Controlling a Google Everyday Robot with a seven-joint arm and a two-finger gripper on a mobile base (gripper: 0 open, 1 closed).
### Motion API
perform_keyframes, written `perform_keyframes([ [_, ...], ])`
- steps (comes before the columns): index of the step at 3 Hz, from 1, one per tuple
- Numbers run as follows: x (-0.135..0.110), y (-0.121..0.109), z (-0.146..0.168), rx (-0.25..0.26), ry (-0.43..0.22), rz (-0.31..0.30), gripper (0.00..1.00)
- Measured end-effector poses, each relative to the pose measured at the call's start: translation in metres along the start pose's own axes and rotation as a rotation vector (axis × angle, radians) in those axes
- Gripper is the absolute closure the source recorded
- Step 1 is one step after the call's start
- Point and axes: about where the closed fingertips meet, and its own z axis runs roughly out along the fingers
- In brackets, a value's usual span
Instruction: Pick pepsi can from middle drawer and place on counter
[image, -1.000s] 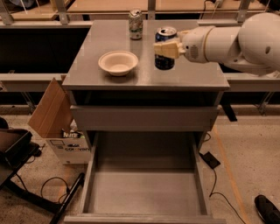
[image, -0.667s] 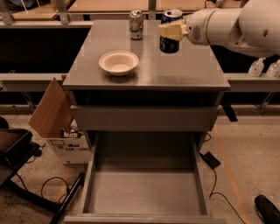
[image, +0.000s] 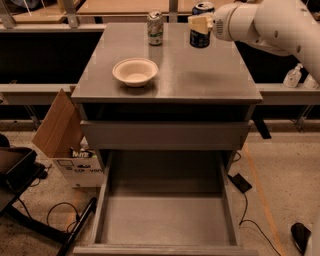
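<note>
- Pepsi can: upright, behind the bowl and to its right, over the far part of the bench; whether its base touches the surface, cannot tell.
- gripper: at the can's upper half, arm reaching in from the bowl's far right.
- fingers: cream pads closed around the Pepsi can, holding it.
- bowl: white, sits on the bench, left of centre.
- green-and-white can: stands upright just behind the bowl, well apart from the Pepsi can.
- middle drawer: pulled fully out, below and in front of the bowl.
- cardboard box: on the floor, below-left of the bowl.
</note>
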Motion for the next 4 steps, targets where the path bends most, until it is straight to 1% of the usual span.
perform_keyframes([
  [1,0.025,-0.029,0.014,0.089,-0.007,0.03,1.0],
  [2,0.063,-0.058,0.02,0.185,0.023,0.051,1.0],
  [3,0.089,-0.071,0.022,0.216,0.053,0.077,1.0],
  [4,0.121,-0.07,0.032,0.192,0.098,0.161,0.82],
])
